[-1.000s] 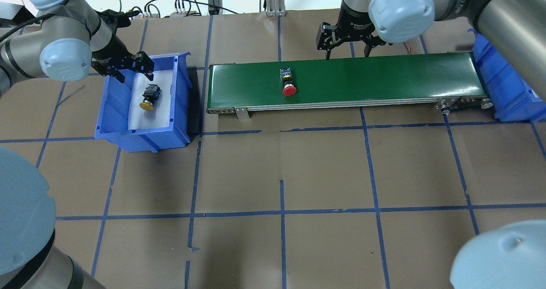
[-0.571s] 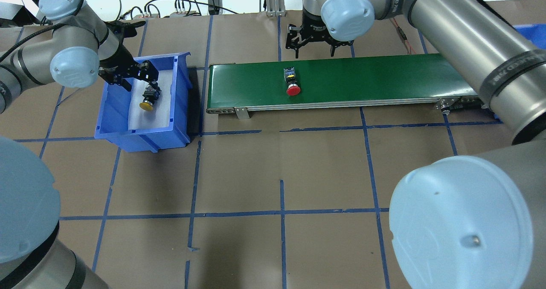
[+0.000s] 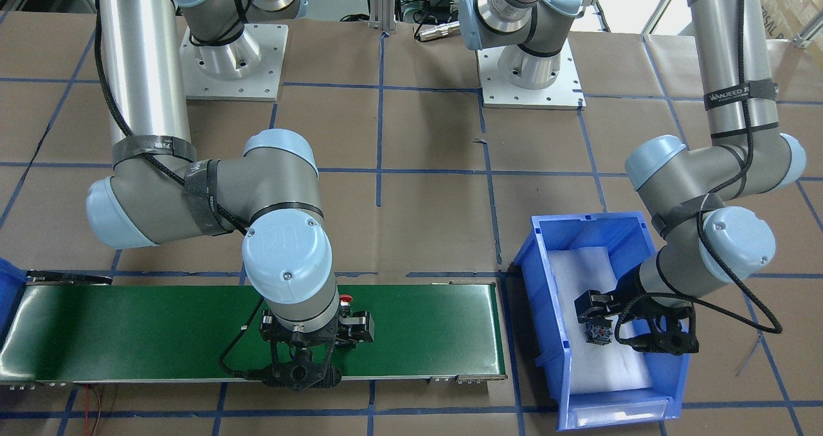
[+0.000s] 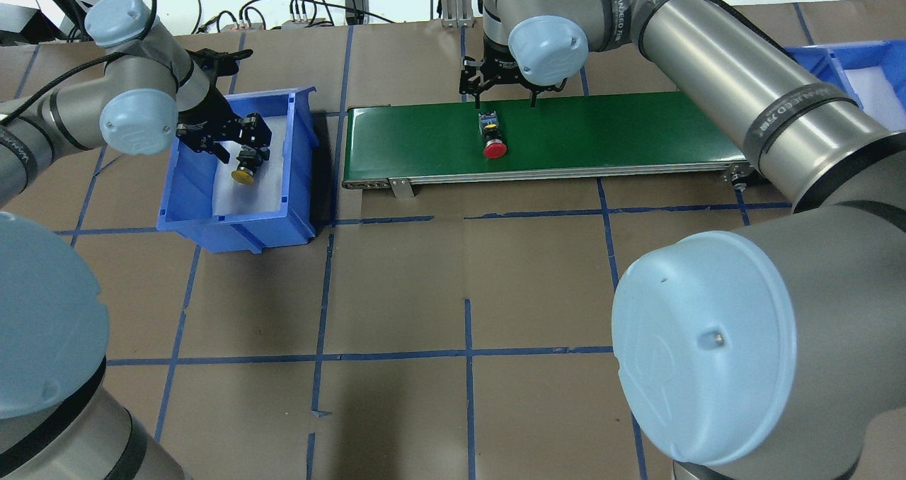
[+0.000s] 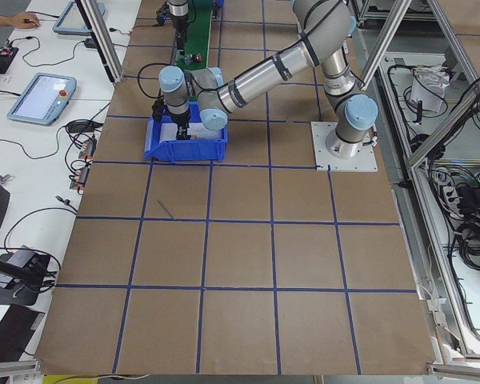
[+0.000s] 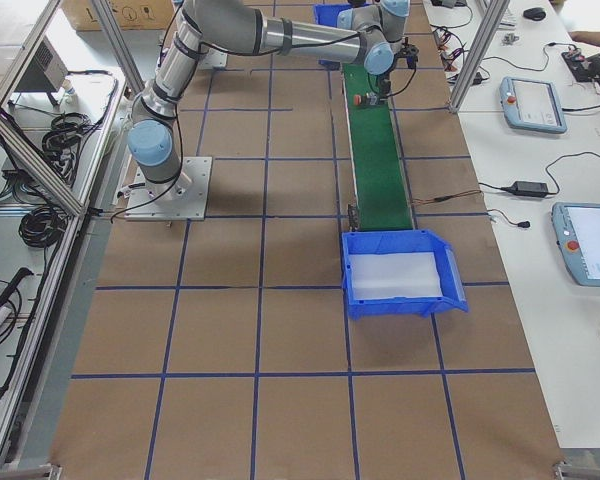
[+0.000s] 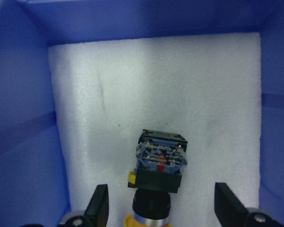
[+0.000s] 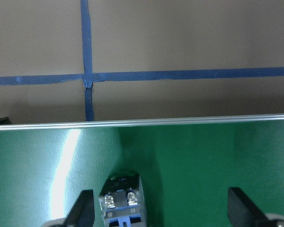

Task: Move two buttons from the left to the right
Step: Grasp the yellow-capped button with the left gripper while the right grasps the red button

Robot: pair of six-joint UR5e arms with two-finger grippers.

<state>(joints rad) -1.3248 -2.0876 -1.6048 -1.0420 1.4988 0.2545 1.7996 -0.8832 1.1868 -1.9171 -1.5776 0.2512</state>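
The red button [image 4: 493, 139] lies on its side on the green belt [image 4: 623, 129], at about 12 o'clock on the table as the robot faces it. Its cap points toward the robot and its grey block toward the far rail. The right gripper [image 4: 505, 101] hangs over the block end, fingers [image 8: 83, 210] spread wide to either side and seemingly not touching it.

The yellow button [image 4: 245, 168] lies the same way on white foam [image 7: 156, 85] in the left bin [image 4: 237, 219], at about 10 o'clock. The left gripper [image 4: 241, 147] is down inside the bin, fingers [image 7: 98, 208] apart and flanking the black collar, not yet closed on it.

Lying cap-first, each button seems to offer its flat sides to the fingers, which likely explains the straddling poses.

Room is tight for the left fingers, with bin walls close at 9 and 3 o'clock, so straight up looks the safest way out. The belt lies open toward 3 o'clock, running to the right bin [image 6: 400, 307] at its end.
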